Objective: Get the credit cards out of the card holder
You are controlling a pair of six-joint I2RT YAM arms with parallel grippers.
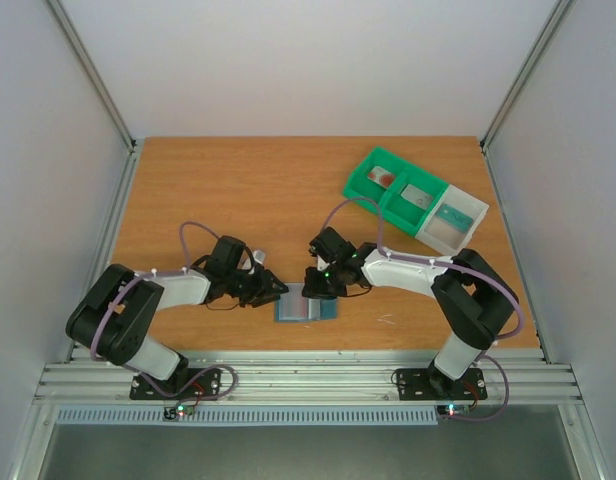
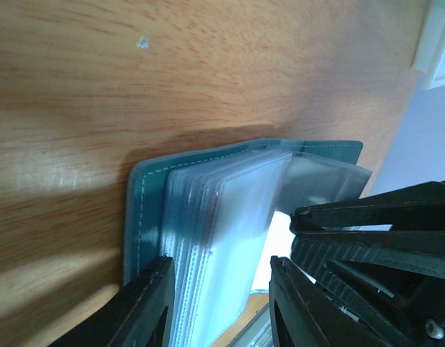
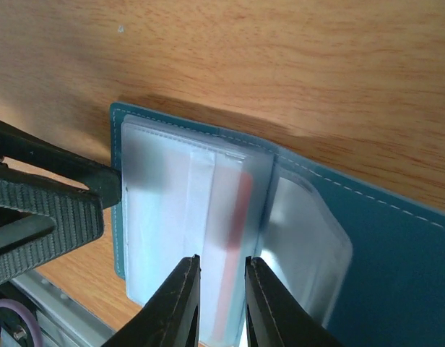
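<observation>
The card holder [image 1: 306, 307] lies open and flat at 6 o'clock on the table [image 1: 218, 200], close to the near edge. It's a small teal-blue bifold with pale stitching round the cover. One panel shows mostly bare cover, and over the other a stack of frosted clear sleeves [image 2: 230, 210] is fanned up, the top pages lifted off the rest. A red-edged card [image 3: 241, 217] sits tucked inside one sleeve, its long side parallel to the spine. Up at 1 o'clock, well apart from the holder, three more cards lie out: a reddish card [image 1: 380, 178], a grey card [image 1: 416, 195] and a teal card [image 1: 453, 214] — each in its own compartment of the bins [image 1: 356, 183].
</observation>
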